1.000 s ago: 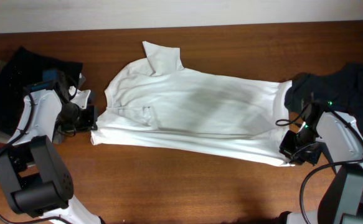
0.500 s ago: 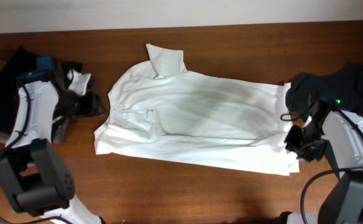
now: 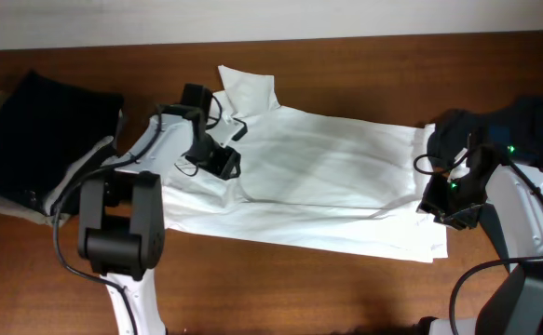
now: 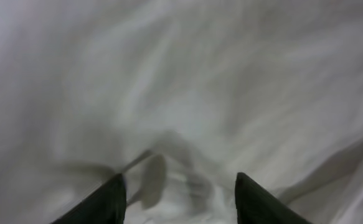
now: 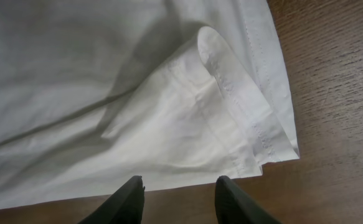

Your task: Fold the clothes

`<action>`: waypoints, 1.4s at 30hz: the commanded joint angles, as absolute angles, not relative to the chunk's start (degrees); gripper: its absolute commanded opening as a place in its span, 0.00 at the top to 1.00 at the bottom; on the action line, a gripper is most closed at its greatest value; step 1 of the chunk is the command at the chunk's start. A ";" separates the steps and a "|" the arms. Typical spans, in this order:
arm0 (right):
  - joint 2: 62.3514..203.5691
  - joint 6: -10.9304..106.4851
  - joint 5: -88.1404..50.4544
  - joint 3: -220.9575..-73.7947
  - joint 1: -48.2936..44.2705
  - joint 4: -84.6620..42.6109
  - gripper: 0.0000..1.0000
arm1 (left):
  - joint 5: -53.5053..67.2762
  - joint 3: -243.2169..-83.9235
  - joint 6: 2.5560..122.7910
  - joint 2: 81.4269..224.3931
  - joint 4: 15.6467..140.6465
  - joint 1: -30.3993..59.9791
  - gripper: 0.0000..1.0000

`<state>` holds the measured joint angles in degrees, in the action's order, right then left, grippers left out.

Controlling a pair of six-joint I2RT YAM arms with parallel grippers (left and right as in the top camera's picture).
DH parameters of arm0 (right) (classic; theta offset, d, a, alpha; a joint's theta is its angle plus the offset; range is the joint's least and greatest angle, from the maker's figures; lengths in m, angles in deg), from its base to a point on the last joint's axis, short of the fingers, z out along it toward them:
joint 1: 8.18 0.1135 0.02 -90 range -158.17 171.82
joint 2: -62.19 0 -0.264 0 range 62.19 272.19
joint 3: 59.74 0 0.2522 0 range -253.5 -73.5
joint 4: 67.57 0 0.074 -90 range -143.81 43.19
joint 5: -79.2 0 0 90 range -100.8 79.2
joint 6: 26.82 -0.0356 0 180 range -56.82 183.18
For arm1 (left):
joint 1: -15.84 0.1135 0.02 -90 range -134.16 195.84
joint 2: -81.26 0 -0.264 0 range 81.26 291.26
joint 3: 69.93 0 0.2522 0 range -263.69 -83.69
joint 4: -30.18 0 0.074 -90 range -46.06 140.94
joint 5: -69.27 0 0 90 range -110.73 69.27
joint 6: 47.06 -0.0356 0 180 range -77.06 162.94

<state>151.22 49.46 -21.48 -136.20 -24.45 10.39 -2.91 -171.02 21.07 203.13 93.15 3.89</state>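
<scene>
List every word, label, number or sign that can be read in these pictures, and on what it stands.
None can be read. The white shirt, the dark clothes at the left and the wooden table show no writing; the left wrist view is blurred.

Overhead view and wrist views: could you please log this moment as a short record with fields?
white shirt: spread out, wrinkled, on table
left gripper: open, empty, over shirt near collar
right gripper: open, empty, at shirt's hem edge
left dark garment: at left end
right dark garment: at right end
</scene>
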 commanded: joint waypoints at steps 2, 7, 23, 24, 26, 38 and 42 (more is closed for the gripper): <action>150.28 49.66 -22.22 -137.16 -24.71 10.24 0.58 | -5.51 -171.90 20.83 203.52 93.61 1.88 0.95; 150.28 49.68 -22.22 -137.16 -24.71 10.22 0.57 | -5.35 -181.65 21.44 203.50 102.44 -0.15 1.00; 150.41 49.64 -22.15 -137.16 -24.71 9.17 0.44 | -21.11 -186.35 25.83 204.24 106.59 -3.82 0.42; 150.68 49.64 -22.00 -137.16 -24.75 8.84 0.43 | -22.71 -186.56 27.63 204.24 108.74 -2.09 0.42; 151.72 49.37 -21.08 -137.11 -24.75 7.18 0.43 | -23.34 -186.59 30.69 204.26 111.34 1.91 0.41; 162.13 49.24 -20.25 -137.64 -25.61 -1.87 0.96 | -6.01 -173.86 26.75 205.46 103.58 12.70 0.99; 162.13 49.39 -22.07 -138.75 -28.05 -6.33 0.96 | -6.95 -174.08 26.86 205.42 103.14 14.30 1.00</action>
